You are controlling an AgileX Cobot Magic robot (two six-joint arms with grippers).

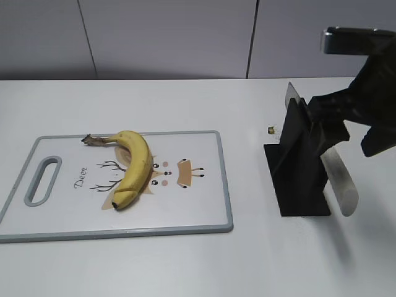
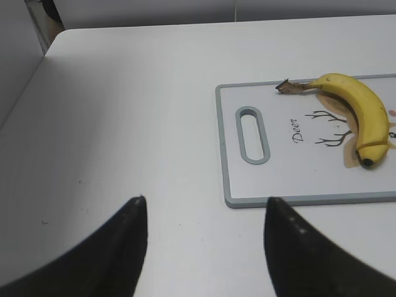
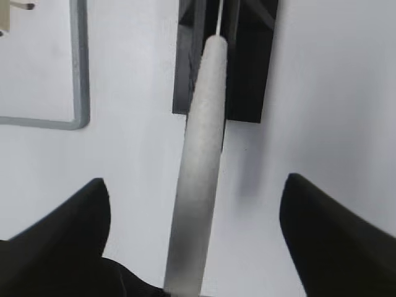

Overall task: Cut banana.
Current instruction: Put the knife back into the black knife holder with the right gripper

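Note:
The yellow banana (image 1: 133, 166) lies across the middle of a white cutting board (image 1: 228, 204) with a grey rim, brown stem toward the back left. It also shows in the left wrist view (image 2: 362, 114) on the board (image 2: 224, 154). A knife with a grey handle (image 1: 339, 180) stands slanted in a black holder (image 1: 296, 179). My right gripper (image 1: 331, 127) is open around the handle (image 3: 201, 142), its fingers apart from it on both sides (image 3: 195, 195). My left gripper (image 2: 205, 204) is open and empty over bare table left of the board's front corner.
A small brass-coloured object (image 1: 271, 130) lies on the table between the board and the holder. The board's right corner (image 3: 77, 93) shows in the right wrist view. A grey wall runs along the table's back edge.

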